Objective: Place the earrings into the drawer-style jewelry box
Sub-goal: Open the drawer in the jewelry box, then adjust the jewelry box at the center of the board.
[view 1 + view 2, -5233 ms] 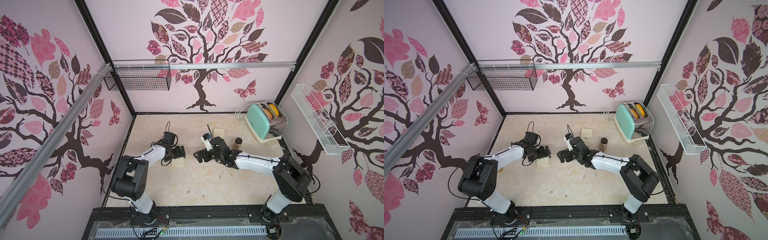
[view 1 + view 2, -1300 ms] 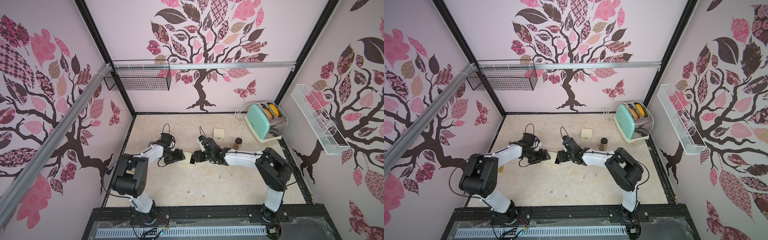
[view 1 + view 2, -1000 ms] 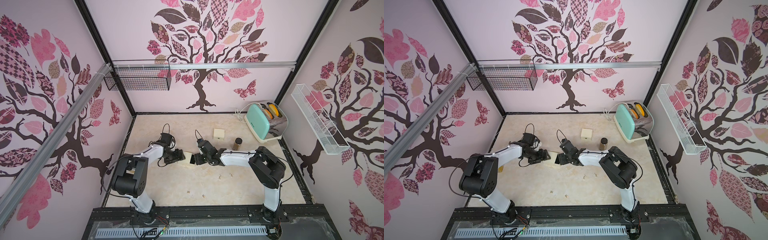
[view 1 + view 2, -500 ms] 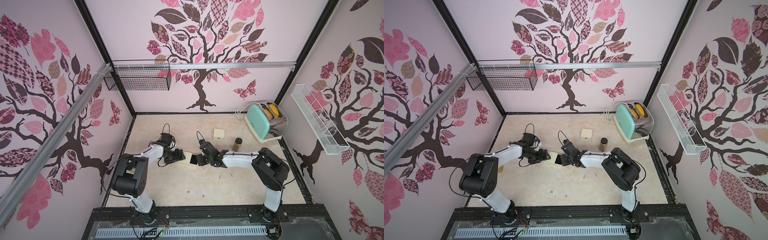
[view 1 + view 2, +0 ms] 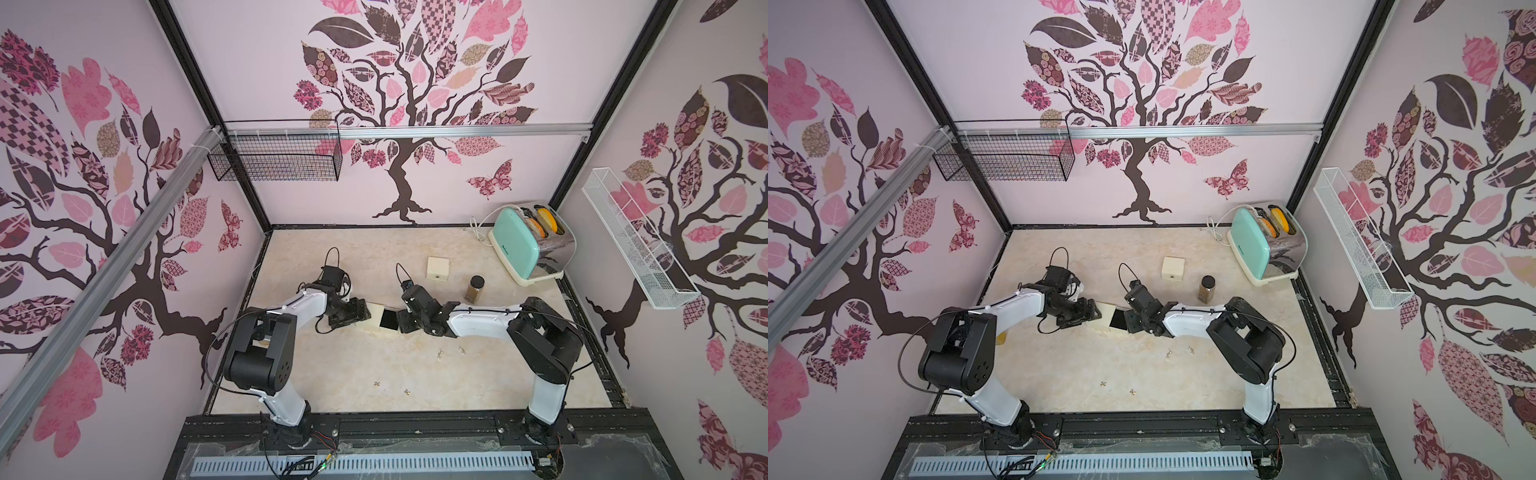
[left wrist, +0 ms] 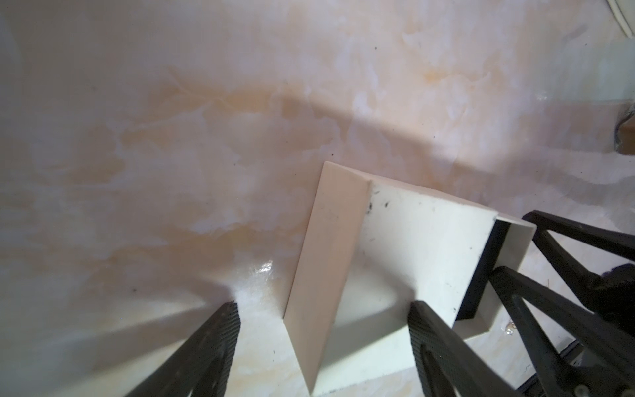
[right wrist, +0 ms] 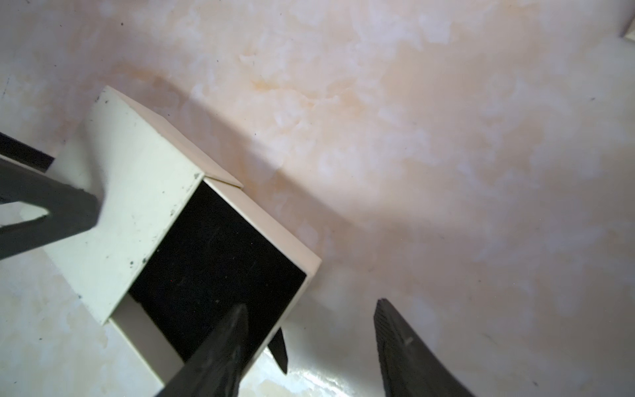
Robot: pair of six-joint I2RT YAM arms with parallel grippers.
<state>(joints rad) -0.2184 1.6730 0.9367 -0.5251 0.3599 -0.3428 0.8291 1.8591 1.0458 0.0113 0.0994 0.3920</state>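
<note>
Drawer (image 5: 390, 319) pulled out; earrings (image 5: 439, 354) loose on the worktop (image 5: 374, 257).

In both top views the silvery pair (image 5: 1169, 354) lies at 4 o'clock from the right gripper (image 5: 401, 322), the nearer one; the golden pair (image 5: 376, 383) lies at 6 o'clock, farther off. Left wrist view: the left gripper (image 6: 319, 309) is spread wide with one finger over the jewelry box (image 6: 412, 247), clamping nothing. Right wrist view: the right gripper (image 7: 311, 306) is parted and empty, one finger (image 7: 223, 343) over the drawer's black lining.

Both top views looked steeply down from high above the near edge onto the whole worktop (image 5: 374, 257), while each wrist camera viewed the jewelry box (image 6: 422, 240) closely from opposite sides.
</note>
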